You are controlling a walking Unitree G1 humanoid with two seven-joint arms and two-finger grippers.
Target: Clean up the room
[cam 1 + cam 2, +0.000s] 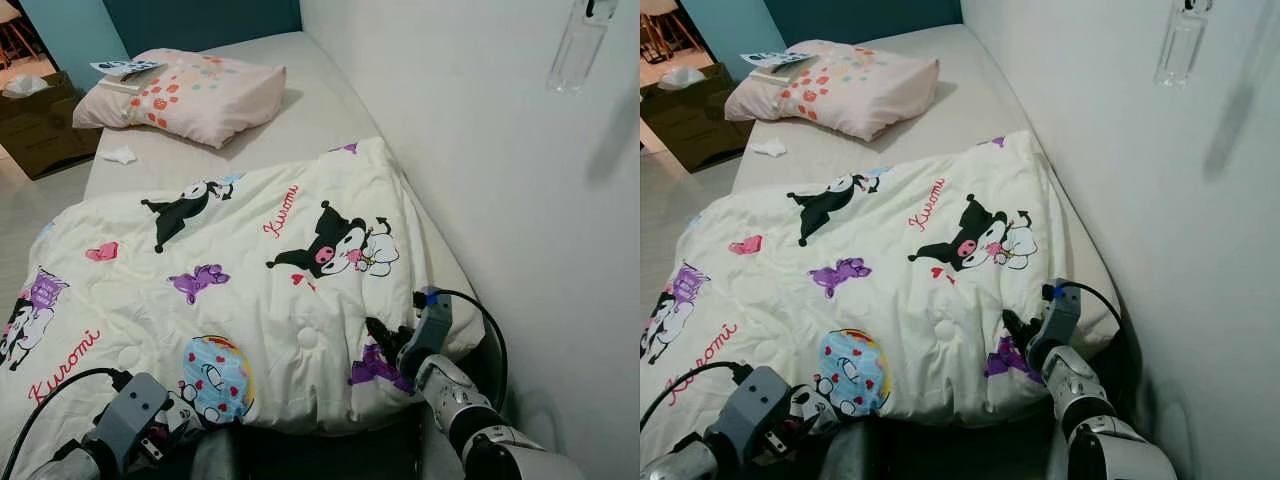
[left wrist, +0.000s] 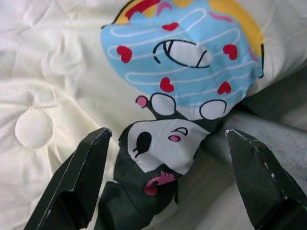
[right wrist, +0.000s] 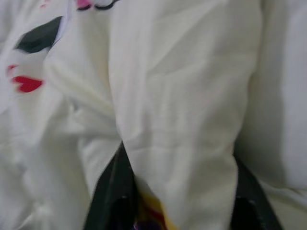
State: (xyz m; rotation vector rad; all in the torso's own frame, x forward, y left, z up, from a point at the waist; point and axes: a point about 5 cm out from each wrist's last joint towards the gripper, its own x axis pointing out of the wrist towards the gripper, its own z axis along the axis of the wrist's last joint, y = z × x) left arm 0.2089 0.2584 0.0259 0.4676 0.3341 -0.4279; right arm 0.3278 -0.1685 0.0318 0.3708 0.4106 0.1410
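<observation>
Head view: a cartoon-print comforter (image 1: 240, 290) lies across the near half of the bed (image 1: 320, 110), pillow (image 1: 190, 92) far left. Left wrist view: left claw (image 2: 168, 177) spread apart over the comforter's near edge. Right wrist view: right claw (image 3: 180, 191) clamped around a comforter fold.

Bed (image 1: 300, 110): cartoon quilt (image 1: 250, 270), pillow (image 1: 190, 95), tissue (image 1: 120, 155).

Left tool (image 2: 165, 177) fingers spread wide; right tool (image 3: 175, 191) fingers pinching fabric fold.
</observation>
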